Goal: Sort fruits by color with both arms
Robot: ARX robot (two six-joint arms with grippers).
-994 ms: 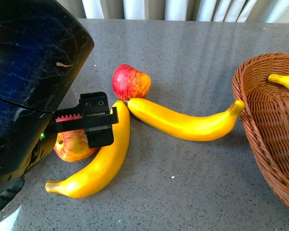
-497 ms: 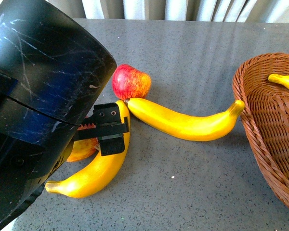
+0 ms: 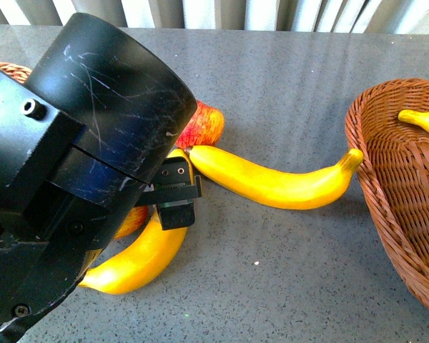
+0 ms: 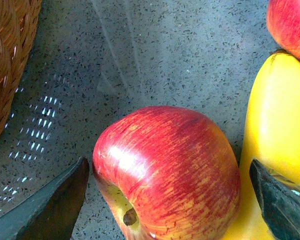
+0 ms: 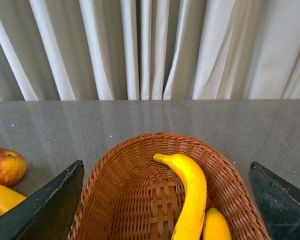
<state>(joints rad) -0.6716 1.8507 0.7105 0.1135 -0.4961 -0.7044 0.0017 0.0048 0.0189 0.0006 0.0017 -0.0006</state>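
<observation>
Front view first: the left arm fills the left of the frame, angled down so the left fingers sit right at the near apple. Only a red sliver of that apple peeks out between the arm and the curved banana. The far apple sits just behind, at the tip of the long banana, which stretches toward the right basket. Plenty of bare worktop lower middle.

Left wrist view: the fingers are spread wide, one on each side of the near apple, gripping nothing yet. One side has clear worktop. The other is tight, with the curved banana hard against the apple, so closing looks likely to nudge it. The left basket, upper left, is close and probably the home for red fruit.

Right wrist view: the right fingers are wide open and empty, poised over the right basket, where two stored bananas already lie. That arm looks parked clear of the fruit.
</observation>
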